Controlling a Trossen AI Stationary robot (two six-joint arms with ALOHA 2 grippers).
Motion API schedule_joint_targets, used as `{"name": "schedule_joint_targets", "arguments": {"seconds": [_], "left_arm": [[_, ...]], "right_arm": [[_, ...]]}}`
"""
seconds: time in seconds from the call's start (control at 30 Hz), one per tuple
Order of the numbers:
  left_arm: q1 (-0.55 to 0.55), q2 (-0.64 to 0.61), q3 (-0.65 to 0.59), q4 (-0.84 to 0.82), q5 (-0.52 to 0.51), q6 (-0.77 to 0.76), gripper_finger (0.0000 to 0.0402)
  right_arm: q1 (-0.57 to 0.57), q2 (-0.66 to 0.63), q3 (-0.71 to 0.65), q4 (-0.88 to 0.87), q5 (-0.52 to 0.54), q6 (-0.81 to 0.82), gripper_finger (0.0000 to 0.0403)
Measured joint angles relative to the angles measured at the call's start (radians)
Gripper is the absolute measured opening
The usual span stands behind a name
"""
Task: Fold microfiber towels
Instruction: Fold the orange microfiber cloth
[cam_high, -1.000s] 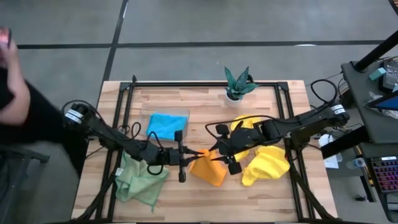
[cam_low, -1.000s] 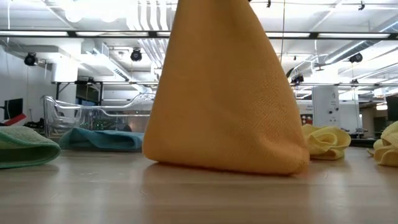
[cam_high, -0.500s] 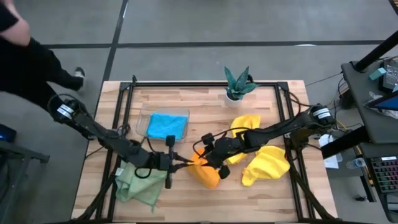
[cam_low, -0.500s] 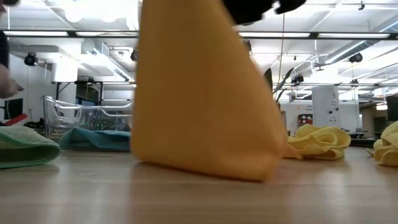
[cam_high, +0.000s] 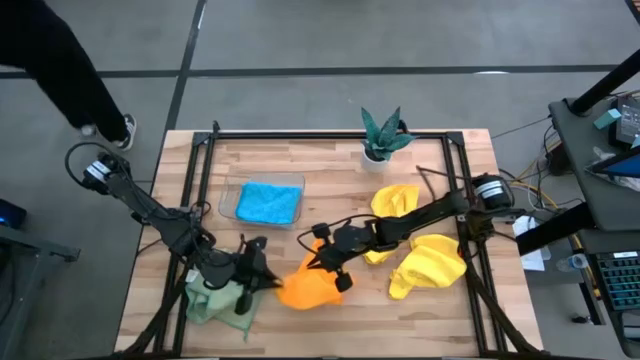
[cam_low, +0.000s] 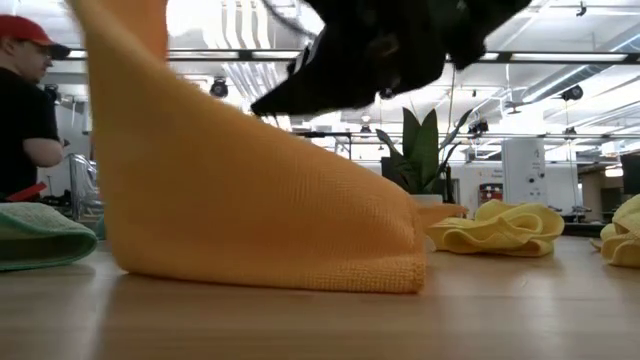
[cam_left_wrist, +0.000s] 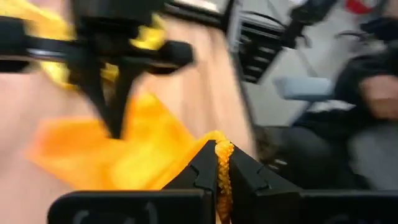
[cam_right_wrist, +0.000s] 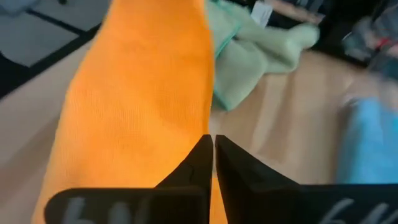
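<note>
The orange towel is pinched by the closed left gripper only; the right gripper is closed and empty; no writing is legible.

The person is cut off by the high view's edge; the left arm partly hides the green towel.
</note>
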Motion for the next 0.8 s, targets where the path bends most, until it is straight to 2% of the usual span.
{"name": "schedule_joint_targets", "arguments": {"seconds": [0.17, 0.27, 0.37, 0.53, 0.67, 0.8], "left_arm": [[-0.012, 0.052, -0.019, -0.004, 0.163, -0.131, 0.0], [-0.012, 0.085, -0.035, -0.007, 0.204, -0.183, 0.0], [-0.012, 0.113, -0.043, -0.006, 0.218, -0.19, 0.0], [-0.012, 0.133, -0.045, -0.006, 0.219, -0.19, 0.0], [-0.011, 0.133, -0.045, -0.004, 0.22, -0.191, 0.0], [-0.011, 0.133, -0.044, -0.003, 0.226, -0.191, 0.0]], "right_arm": [[-0.03, 0.102, 0.051, 0.023, -0.102, 0.134, 0.0059], [-0.049, 0.168, 0.087, 0.021, -0.18, 0.2, 0.01], [-0.057, 0.223, 0.122, 0.015, -0.237, 0.223, 0.0142], [-0.056, 0.283, 0.183, -0.069, -0.247, 0.222, 0.0195], [-0.057, 0.31, 0.226, -0.118, -0.246, 0.207, 0.0217], [-0.06, 0.319, 0.253, -0.177, -0.244, 0.179, 0.0222]]}}
